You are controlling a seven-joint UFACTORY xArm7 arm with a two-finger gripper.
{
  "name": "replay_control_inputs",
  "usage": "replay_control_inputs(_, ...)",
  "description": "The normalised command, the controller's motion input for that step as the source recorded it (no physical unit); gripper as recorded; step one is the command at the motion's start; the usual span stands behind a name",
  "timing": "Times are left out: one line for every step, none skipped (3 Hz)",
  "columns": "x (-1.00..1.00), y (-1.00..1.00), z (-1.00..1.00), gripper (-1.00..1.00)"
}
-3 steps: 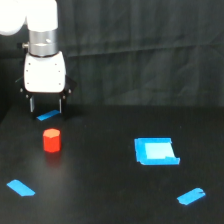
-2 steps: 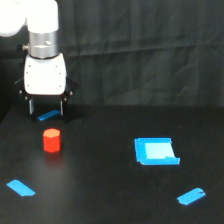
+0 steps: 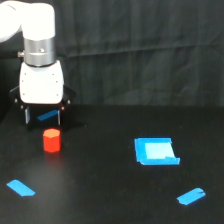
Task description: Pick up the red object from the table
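Bench (image 3: 100, 200): flat matte black surface filling the lower part of the exterior view; black cloth backdrop (image 3: 150, 50) hangs behind its far edge.

Tape strip (image 3: 20, 188): blue, lying flat at an angle, near the bench's front edge at the exterior view's left.

Arm (image 3: 37, 35): white, with a grey metal collar above a white housing, standing upright over the far left part of the bench.

Jaws: gripper (image 3: 43, 117) pointing down, two dark fingers (image 3: 27, 116) spread wide apart, nothing between them. A second blue strip (image 3: 47, 115) shows on the bench in the gap behind the fingers. Fingertips are close to the bench; whether they touch it cannot be told.

Red object (image 3: 51, 140): small red-orange stubby block, upright on the bench, just in front of the jaws and slightly to the exterior view's right of their middle. It is apart from both fingers and not gripped.

Blue patch (image 3: 155, 151): square, paler at its centre, flat on the bench right of middle, well apart from the red object.

Third strip (image 3: 191, 196): blue, angled, near the front edge at the exterior view's right, in front of the patch.
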Motion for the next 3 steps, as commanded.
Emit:
replay_control_inputs(-0.12,-0.97,0.02,1.0)
replay_control_inputs(-0.14,-0.97,-0.02,1.0)
replay_control_inputs(-0.29,-0.93,0.0,0.99)
